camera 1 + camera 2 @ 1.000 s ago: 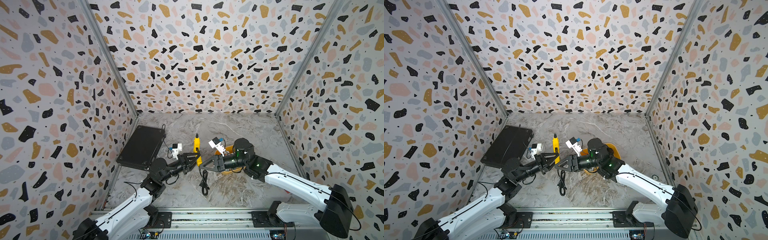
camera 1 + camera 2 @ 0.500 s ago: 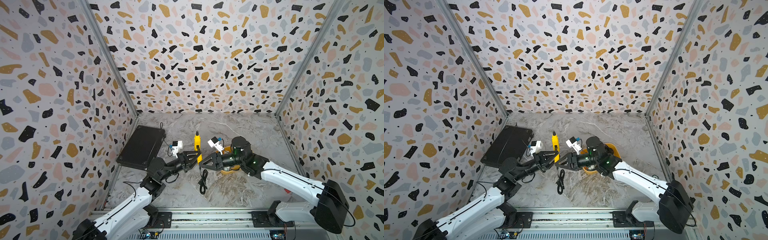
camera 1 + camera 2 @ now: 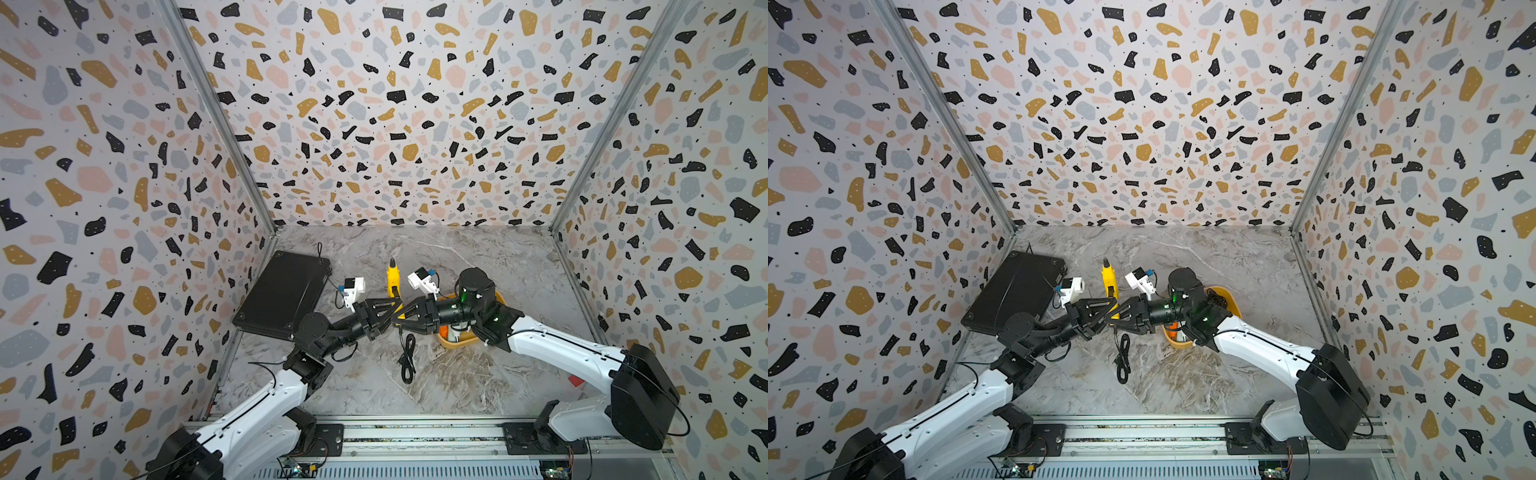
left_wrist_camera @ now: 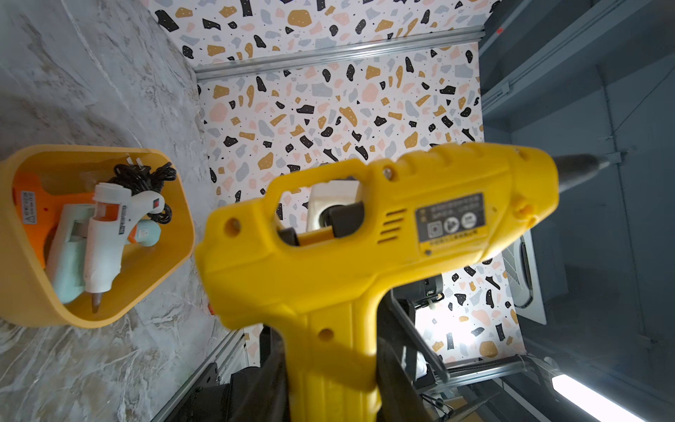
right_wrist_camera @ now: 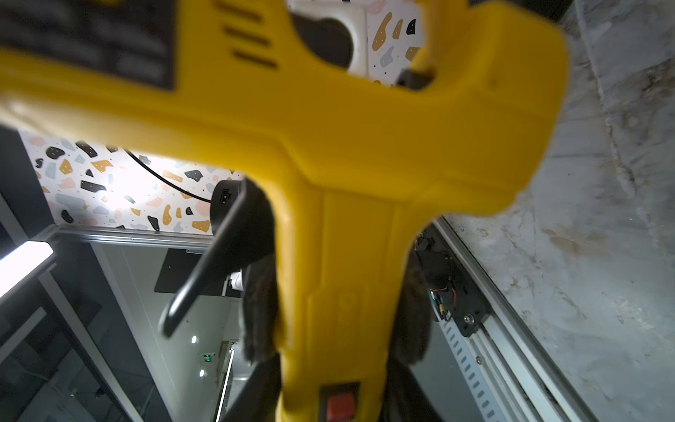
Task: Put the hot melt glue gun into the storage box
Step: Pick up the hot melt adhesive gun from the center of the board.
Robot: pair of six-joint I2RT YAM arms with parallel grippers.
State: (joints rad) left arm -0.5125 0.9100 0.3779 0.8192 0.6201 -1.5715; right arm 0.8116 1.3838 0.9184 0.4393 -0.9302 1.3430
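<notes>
In both top views the yellow hot melt glue gun [image 3: 392, 277] is held above the table [image 3: 478, 374], just left of the storage box [image 3: 457, 345] and outside it. The left gripper [image 3: 394, 308] and right gripper [image 3: 402, 319] meet at its handle, and its black cord [image 3: 408, 357] hangs below it in the air. The left wrist view shows the left gripper's jaws clamped on the handle, and a white glue gun [image 4: 106, 234] lying in the box. In the right wrist view, the right gripper's blurred pads [image 5: 257, 303] press on both sides of the handle.
</notes>
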